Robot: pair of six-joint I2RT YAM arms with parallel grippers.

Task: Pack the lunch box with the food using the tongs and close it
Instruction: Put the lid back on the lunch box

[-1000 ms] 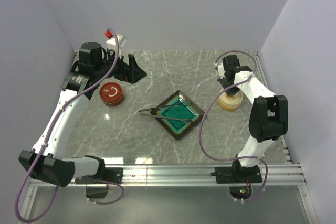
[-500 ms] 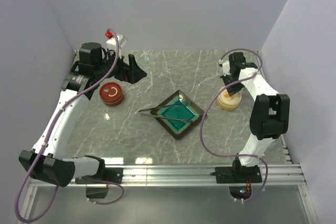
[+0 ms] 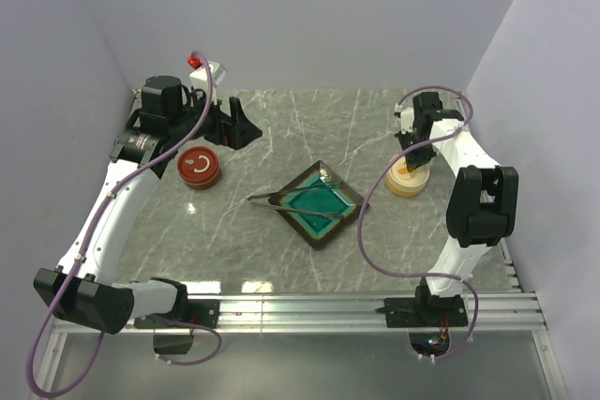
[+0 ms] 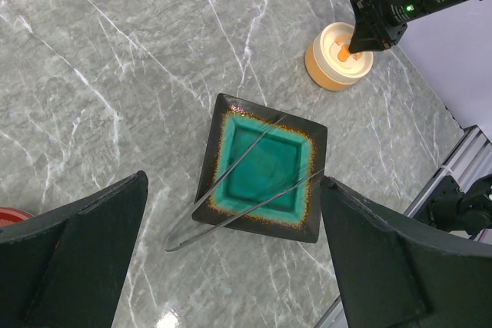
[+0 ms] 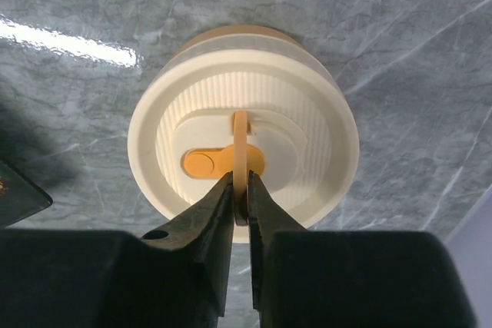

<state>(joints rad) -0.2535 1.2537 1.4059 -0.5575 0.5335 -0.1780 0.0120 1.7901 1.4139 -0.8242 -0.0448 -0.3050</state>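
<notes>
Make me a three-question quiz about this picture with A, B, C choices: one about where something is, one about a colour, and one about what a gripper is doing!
1. Where do the tongs lie?
A. across the green dish
B. on the floor
C. in a gripper

2. What colour is the round container on the left?
A. blue
B. red
C. black

3. What is the right gripper doing?
A. holding a spoon
B. hanging wide open over the dish
C. closed around the loop handle on the cream lid

Answers:
1 A, both thin arms cross the dish.
2 B, the top view shows it red.
3 C, the wrist view shows the loop between its fingers.
</notes>
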